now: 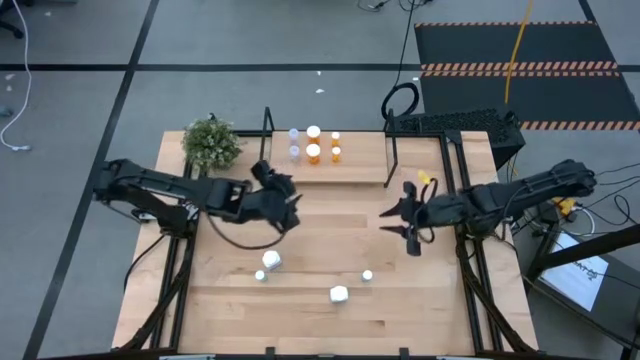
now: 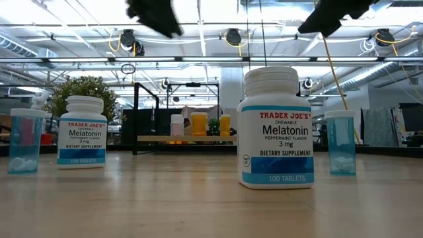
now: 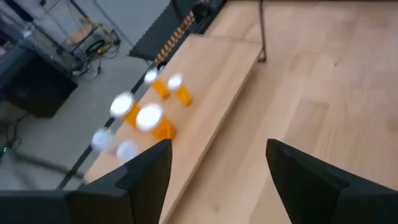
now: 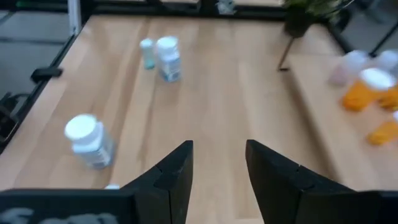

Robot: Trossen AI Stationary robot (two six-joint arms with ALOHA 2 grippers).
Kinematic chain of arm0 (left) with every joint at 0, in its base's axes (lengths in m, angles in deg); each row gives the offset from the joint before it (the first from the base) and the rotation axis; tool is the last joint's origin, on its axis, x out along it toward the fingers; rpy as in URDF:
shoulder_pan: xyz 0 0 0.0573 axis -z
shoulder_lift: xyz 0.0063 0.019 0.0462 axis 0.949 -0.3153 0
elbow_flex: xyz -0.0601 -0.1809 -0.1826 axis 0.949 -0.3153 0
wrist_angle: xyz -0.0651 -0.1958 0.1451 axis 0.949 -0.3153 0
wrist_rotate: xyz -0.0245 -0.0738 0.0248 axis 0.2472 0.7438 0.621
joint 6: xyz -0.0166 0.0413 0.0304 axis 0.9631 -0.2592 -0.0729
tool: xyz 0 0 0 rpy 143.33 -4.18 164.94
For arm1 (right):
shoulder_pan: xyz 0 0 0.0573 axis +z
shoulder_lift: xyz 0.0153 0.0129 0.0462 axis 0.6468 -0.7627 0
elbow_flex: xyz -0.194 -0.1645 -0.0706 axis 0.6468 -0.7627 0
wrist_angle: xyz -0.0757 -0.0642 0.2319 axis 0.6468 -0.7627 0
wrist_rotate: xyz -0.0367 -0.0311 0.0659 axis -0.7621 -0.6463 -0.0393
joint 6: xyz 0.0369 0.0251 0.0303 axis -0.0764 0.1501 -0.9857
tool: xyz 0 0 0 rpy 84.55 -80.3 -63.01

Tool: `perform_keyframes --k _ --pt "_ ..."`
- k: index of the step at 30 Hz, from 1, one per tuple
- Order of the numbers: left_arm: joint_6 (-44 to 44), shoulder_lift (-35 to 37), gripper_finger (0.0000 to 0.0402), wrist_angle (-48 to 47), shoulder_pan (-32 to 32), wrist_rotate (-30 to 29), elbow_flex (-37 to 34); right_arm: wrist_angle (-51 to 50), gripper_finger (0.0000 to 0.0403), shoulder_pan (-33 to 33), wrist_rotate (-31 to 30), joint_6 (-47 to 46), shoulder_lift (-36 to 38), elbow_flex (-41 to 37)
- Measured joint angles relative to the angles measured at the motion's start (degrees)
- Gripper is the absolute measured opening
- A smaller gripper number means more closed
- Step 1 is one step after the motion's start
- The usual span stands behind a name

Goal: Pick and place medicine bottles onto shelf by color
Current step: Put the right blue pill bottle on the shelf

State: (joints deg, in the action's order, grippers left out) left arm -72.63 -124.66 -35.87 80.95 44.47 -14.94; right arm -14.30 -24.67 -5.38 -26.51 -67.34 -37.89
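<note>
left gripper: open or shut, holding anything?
Open and empty. The left gripper shows a wide gap between its fingers, only bare table between them, near the shelf.

**Melatonin bottles stand close on the light wood tabletop**

A white plastic Trader Joe's melatonin bottle with a blue-banded label [image 2: 277, 127] stands upright nearest, right of centre. Just to its right, a little farther back, is a translucent pale-blue vial [image 2: 340, 142] with something white at its bottom. At the left, a second, similar white melatonin bottle [image 2: 81, 131] stands beside another pale-blue vial [image 2: 26, 139]. Far back, a low light-wood shelf with black frame uprights [image 2: 173, 138] carries a white bottle [image 2: 176, 125] and two orange ones [image 2: 199, 124]. A leafy green plant [image 2: 80, 88] sits behind. Two dark gripper parts [image 2: 153, 14] hang at the top edge.
</note>
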Motion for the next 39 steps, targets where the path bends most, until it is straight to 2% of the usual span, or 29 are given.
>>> perform_keyframes --k 6,14,19,26,39 --pt "5.1 12.1 0.0253 -0.4 3.0 -1.6 -10.6 0.2 0.0144 5.8 -0.1 -5.8 -6.9 0.0" --pt "8.9 23.3 0.0217 3.8 8.2 -1.7 -19.0 2.6 0.0144 10.8 2.0 -9.8 -16.6 0.0" --pt "7.1 24.7 0.0203 5.8 10.7 -0.3 -21.1 6.5 0.0144 10.7 5.9 -9.8 -20.8 0.0" --pt "5.7 24.7 0.0204 5.8 11.4 1.6 -22.0 10.0 0.0144 11.1 8.9 -10.0 -24.3 0.0" --pt "3.6 24.7 0.0204 5.9 11.2 1.7 -22.0 11.4 0.0144 12.4 8.8 -13.7 -24.7 0.0"
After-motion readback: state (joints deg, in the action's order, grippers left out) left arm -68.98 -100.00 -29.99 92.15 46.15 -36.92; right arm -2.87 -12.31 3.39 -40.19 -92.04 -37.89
